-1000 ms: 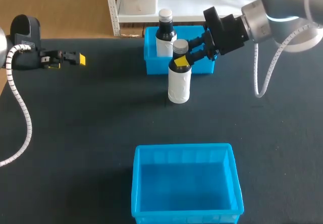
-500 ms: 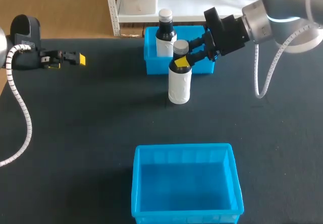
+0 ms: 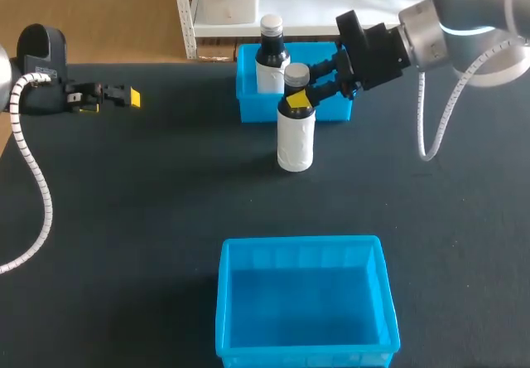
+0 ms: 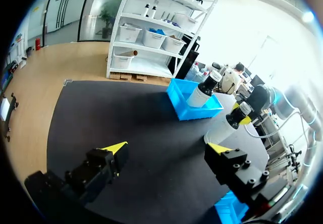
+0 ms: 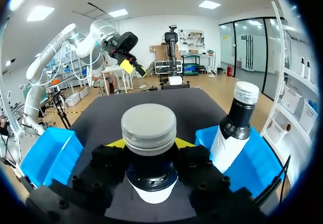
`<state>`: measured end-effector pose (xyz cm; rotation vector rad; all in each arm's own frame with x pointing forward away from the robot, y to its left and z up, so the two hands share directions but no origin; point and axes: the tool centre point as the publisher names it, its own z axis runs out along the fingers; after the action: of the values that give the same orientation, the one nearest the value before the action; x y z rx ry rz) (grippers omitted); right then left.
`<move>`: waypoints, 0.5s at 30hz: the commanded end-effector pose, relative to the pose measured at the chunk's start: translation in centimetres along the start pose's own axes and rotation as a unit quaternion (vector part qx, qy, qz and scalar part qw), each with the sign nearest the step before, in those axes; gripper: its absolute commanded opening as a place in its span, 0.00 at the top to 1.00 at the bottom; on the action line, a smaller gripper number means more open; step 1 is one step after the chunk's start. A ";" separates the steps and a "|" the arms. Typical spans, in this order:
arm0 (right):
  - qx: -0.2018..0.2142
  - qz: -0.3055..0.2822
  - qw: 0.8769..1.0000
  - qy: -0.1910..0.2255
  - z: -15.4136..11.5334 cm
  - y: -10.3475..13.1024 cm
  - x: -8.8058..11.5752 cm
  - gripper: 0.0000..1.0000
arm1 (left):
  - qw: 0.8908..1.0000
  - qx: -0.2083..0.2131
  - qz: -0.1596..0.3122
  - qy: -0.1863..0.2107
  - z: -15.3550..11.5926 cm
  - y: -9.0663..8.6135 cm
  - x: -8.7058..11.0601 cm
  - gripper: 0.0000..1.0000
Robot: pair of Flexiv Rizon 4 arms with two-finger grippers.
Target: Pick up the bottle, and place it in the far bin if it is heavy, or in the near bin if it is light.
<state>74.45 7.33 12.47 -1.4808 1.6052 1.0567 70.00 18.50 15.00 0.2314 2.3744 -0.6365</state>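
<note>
The right gripper (image 5: 150, 144) is clamped on the bottle (image 5: 149, 128). Its yellow fingertips (image 5: 117, 143) press the dark neck from two sides, just under the grey cap (image 5: 149, 125). In the head view the same right gripper (image 3: 301, 97) holds that bottle (image 3: 296, 140) upright, with the white-wrapped body hanging below the fingers. Its base is at the black table (image 3: 124, 219); whether it rests there or sits barely off the surface I cannot tell from this angle.

Just beyond the fingers is the far bin (image 3: 331, 107), a blue bin whose front wall is close behind the gripped bottle. Inside it, at the end farther from the right arm, a second bottle (image 3: 271, 57) stands upright, dark with a white label and a pale cap. The right wrist view shows this second bottle (image 5: 234, 128) beside the gripper, tilted slightly in the far bin (image 5: 257, 168). On the gripper's other side lies the near bin (image 5: 48, 156).

The near bin (image 3: 306, 302) is well apart from the fingers, on the robot's side of the table, and it is also blue.

The left gripper (image 3: 124, 96) hangs over the table's far left area, well apart from both bins. In the left wrist view the left gripper (image 4: 167, 148) has its fingers spread wide, with only the table (image 4: 126, 128) between them. Ahead of them are the far bin (image 4: 194, 110) and the held bottle (image 4: 224, 128).
</note>
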 end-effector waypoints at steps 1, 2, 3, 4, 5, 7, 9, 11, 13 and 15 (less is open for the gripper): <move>0.003 -0.004 1.000 -0.004 -0.6 0.5 -0.6 1.00 | 1.000 0.000 0.000 0.000 0.0 0.0 0.0 0.00; 0.004 -0.005 1.000 -0.005 -0.7 0.5 -0.6 1.00 | 1.000 0.000 0.000 0.000 0.0 0.0 0.0 0.00; 0.004 -0.006 1.000 -0.005 -0.7 0.5 -0.7 1.00 | 1.000 0.000 0.000 0.000 0.0 0.0 0.0 0.00; 0.005 -0.006 1.000 -0.006 -0.8 0.5 -0.8 1.00 | 1.000 0.000 0.000 0.000 0.0 0.0 0.0 0.00; 0.006 -0.007 1.000 -0.007 -0.9 0.5 -0.8 1.00 | 1.000 0.000 0.000 0.000 0.0 0.0 0.0 0.00; 0.007 -0.009 1.000 -0.008 -1.1 0.6 -0.9 1.00 | 1.000 0.000 0.000 0.000 0.0 0.0 0.0 0.00; 0.009 -0.011 1.000 -0.008 -1.4 0.6 -1.0 1.00 | 1.000 0.000 0.000 0.000 0.0 0.0 0.0 0.00; 0.011 -0.012 1.000 -0.008 -1.7 0.7 -1.1 1.00 | 1.000 0.000 0.000 0.000 0.0 0.0 0.0 0.00; 0.012 -0.014 1.000 -0.008 -1.9 0.8 -1.2 1.00 | 1.000 0.000 0.000 0.000 0.0 0.0 0.0 0.00; 0.014 -0.015 1.000 -0.008 -2.2 0.9 -1.2 1.00 | 1.000 0.000 0.000 0.000 0.0 0.0 0.0 0.00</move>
<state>74.46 6.26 14.05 -1.4765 1.5749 1.0354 70.00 18.50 15.00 0.2314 2.3744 -0.6365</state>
